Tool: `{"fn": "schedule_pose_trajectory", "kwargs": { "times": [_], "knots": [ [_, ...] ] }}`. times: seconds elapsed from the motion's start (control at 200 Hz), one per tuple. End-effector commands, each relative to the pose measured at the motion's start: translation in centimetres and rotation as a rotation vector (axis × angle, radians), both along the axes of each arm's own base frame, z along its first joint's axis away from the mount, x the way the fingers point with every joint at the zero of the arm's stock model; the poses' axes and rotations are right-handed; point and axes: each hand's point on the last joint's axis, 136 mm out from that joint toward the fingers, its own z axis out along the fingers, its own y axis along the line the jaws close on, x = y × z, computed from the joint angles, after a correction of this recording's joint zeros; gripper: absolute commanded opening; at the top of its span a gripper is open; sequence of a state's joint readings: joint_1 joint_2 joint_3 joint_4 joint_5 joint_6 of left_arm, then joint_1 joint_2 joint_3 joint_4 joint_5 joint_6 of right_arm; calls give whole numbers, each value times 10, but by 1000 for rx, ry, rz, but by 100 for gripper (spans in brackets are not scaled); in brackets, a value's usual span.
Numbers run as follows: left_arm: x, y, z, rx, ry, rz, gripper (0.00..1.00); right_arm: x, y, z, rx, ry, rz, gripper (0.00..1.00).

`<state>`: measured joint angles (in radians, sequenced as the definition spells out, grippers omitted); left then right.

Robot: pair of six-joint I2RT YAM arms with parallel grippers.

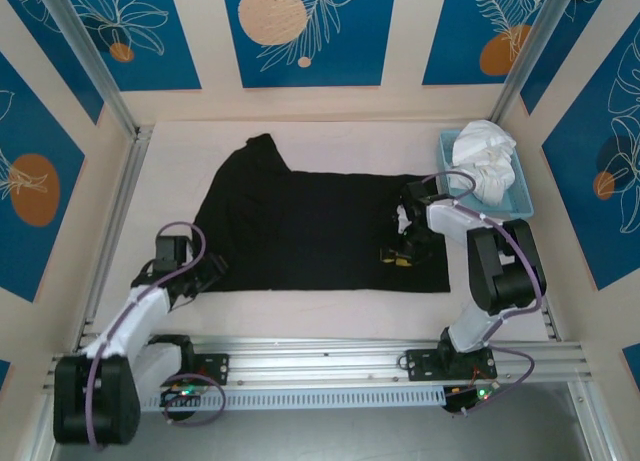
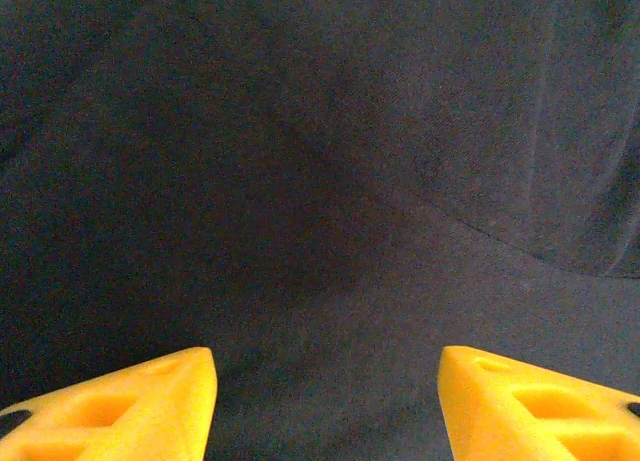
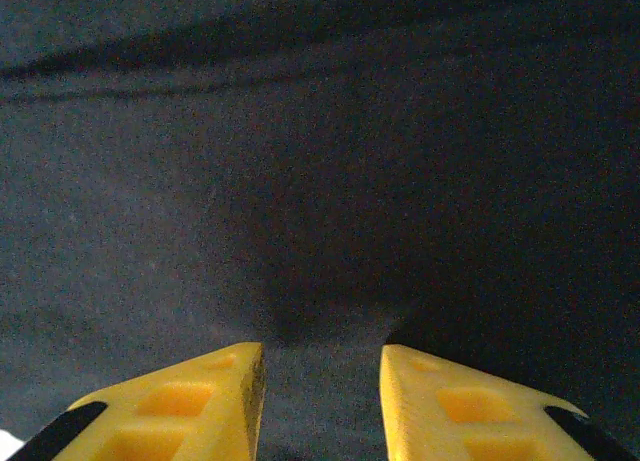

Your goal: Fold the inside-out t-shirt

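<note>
Across the middle of the table [image 1: 330, 303], the black t-shirt [image 1: 300, 221] is lying spread out flat, one sleeve poking up toward the far left. Down at its near-left corner the left gripper [image 1: 208, 269] is hovering low over the edge of the cloth. From its wrist view the yellow fingers [image 2: 150, 401] are standing wide apart, released, with plain dark fabric showing in the gap. Over on the shirt's right side, the right gripper [image 1: 398, 255] is sitting close on the fabric, near a small white patch [image 1: 402, 219]. Its fingers [image 3: 480, 401] are parted too, by a narrower gap, with flat black cloth showing between the tips. It is loose, not clamped. Off at the far right, a white garment [image 1: 485, 156] is sitting heaped in a blue bin [image 1: 522, 206], just beyond the shirt's corner.
</note>
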<state>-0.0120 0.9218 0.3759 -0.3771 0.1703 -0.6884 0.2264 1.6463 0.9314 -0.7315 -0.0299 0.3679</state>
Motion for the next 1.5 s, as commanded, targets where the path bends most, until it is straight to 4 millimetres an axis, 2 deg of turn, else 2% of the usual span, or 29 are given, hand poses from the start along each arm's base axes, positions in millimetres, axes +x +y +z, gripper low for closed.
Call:
{"fn": "schedule_pose_trajectory", "kwargs": {
  "times": [0.0,0.075,0.165,0.285,0.36,0.42,0.48,0.55,0.775,0.89,0.96,1.03,1.115,1.205,1.28,1.32,1.395,1.495],
  "knots": [
    [-5,15,10,52,2,66,61,4,4,16,14,-43,-6,39],
    [25,8,32,17,-83,43,61,26,7,26,23,-118,-15,41],
    [60,-9,41,-31,-101,-26,60,50,0,29,15,-174,-56,43],
    [103,-30,41,-63,-135,-110,60,72,-19,23,-13,-182,-113,43],
    [120,-36,30,-66,-96,-145,59,72,-27,12,-51,-139,-119,42],
    [124,-36,16,-59,-54,-156,59,67,-30,4,-72,-100,-114,42],
    [116,-34,2,-48,-7,-156,58,61,-28,-1,-68,-64,-107,41],
    [98,-28,-11,-35,52,-147,58,54,-26,-5,-58,-29,-104,39],
    [9,-14,-40,-11,207,-100,58,10,-14,-15,-33,116,-103,38],
    [-25,-10,-40,-13,247,-64,59,-12,-13,-15,-36,154,-114,37],
    [-26,-4,-30,14,208,-40,60,-14,-8,-6,-21,128,-113,37],
    [-1,4,-9,50,117,-20,60,2,-3,12,-3,35,-102,38],
    [44,6,21,65,22,-23,61,43,-5,41,-9,-131,-108,41],
    [95,0,53,49,-71,-42,62,90,-18,65,-44,-301,-132,46],
    [127,-4,76,30,-144,-54,62,121,-36,72,-86,-373,-160,48],
    [139,-5,87,25,-174,-58,62,138,-50,72,-136,-396,-178,49],
    [156,-8,101,14,-221,-67,63,161,-65,72,-191,-417,-182,50],
    [166,-14,108,-16,-248,-83,63,186,-82,69,-249,-420,-188,49]
  ]
}}
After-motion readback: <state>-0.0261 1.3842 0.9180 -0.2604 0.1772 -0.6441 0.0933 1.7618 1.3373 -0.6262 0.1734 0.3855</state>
